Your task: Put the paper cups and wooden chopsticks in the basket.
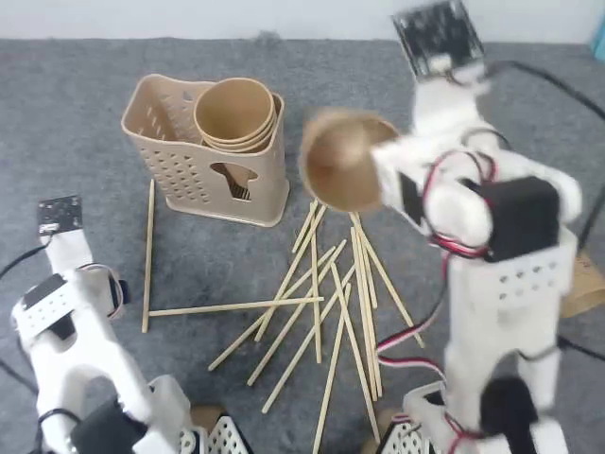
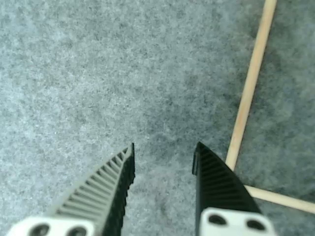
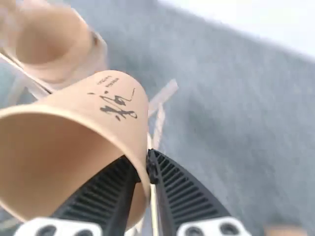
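Right jaws clamped on a paper cup above mid-tabletop; left jaws apart (chopstick alongside) near the left edge.

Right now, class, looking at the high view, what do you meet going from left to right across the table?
Left arm → basket with stacked cups inside → paper cup held by the next arm → right arm. The loose chopsticks spread across too much of the middle to place.

paper cup blurred, stacked cups — blurred, edge-cropped
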`<state>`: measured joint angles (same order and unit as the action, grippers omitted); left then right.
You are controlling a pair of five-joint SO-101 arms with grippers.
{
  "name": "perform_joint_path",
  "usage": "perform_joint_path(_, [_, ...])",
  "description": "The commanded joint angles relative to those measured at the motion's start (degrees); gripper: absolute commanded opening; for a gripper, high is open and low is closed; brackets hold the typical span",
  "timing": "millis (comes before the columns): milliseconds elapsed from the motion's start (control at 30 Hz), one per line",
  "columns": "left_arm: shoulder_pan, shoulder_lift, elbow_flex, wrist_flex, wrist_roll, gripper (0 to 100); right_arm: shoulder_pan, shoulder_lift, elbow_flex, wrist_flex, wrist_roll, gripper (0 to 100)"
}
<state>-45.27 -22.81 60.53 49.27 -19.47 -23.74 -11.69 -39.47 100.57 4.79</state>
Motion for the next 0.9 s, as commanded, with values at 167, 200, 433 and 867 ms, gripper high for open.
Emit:
perform_joint_path(167, [0.2,-1.8,0.0,-0.9,-0.1,19,-9.0,19.6,-33.8,-4.3,0.7,0.9])
perform_joint_path(200, [0.2,-1.8,0.0,-0.9,-0.1,19,-9.7,21.4,-35.4,-5.2,0.9,0.9])
perform_joint_path(433, [0.2,-1.8,0.0,-0.9,-0.1,19,-10.5,32.3,-36.6,-7.5,1.0,0.9])
perform_joint_path(867, [0.2,-1.8,0.0,-0.9,-0.2,19,-9.1,35.4,-35.3,-8.5,2.4,21.3])
